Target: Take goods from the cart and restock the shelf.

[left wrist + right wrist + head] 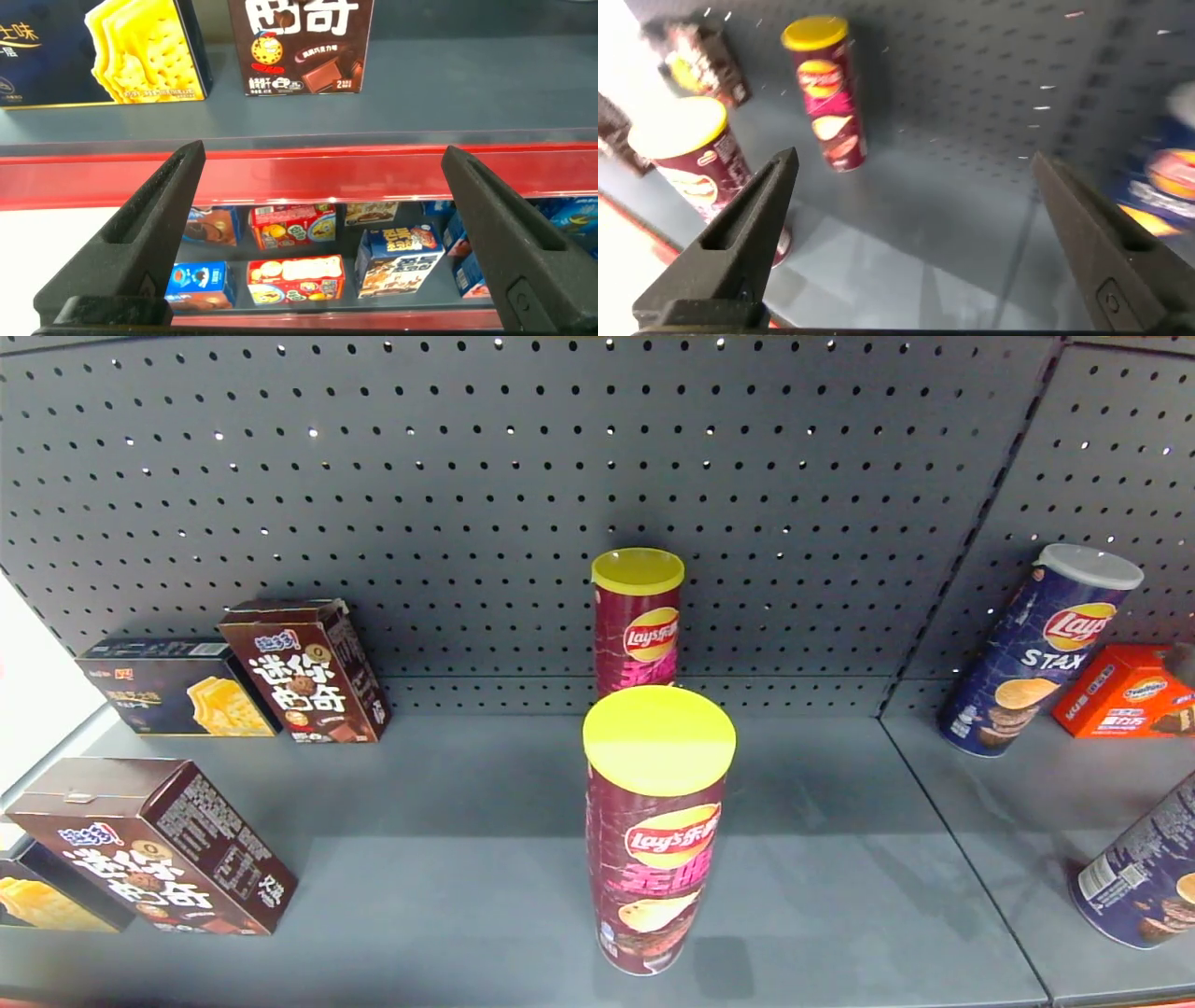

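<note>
**Two maroon cans on the shelf, both grippers spread and empty**

Head view: on the grey shelf point(448, 859), the near maroon can point(656, 821) stands upright at the centre front. The far maroon can point(638, 621) stands right behind it, against the pegboard point(467, 476). On the left are two brown biscuit boxes point(308, 672) and a dark cracker box point(177, 686). On the right are a leaning blue can point(1036, 649) and an orange box point(1125, 691).

Left wrist view: the left gripper point(322, 154) has its fingers wide apart with nothing between them, just before the red shelf edge point(318, 177). Small cartons point(294, 280) sit on a lower level.

Right wrist view: the right gripper point(915, 157) is likewise spread and empty, facing both maroon cans.
</note>
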